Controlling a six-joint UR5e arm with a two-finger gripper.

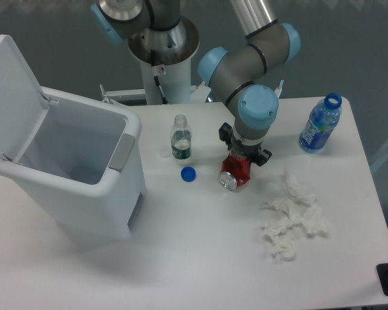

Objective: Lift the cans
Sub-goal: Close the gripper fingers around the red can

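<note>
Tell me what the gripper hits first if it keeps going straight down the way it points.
The red can. The gripper points down right over the can's upper end and seems already at it; the fingers can be seen on both sides of it. Below that is only the table.
</note>
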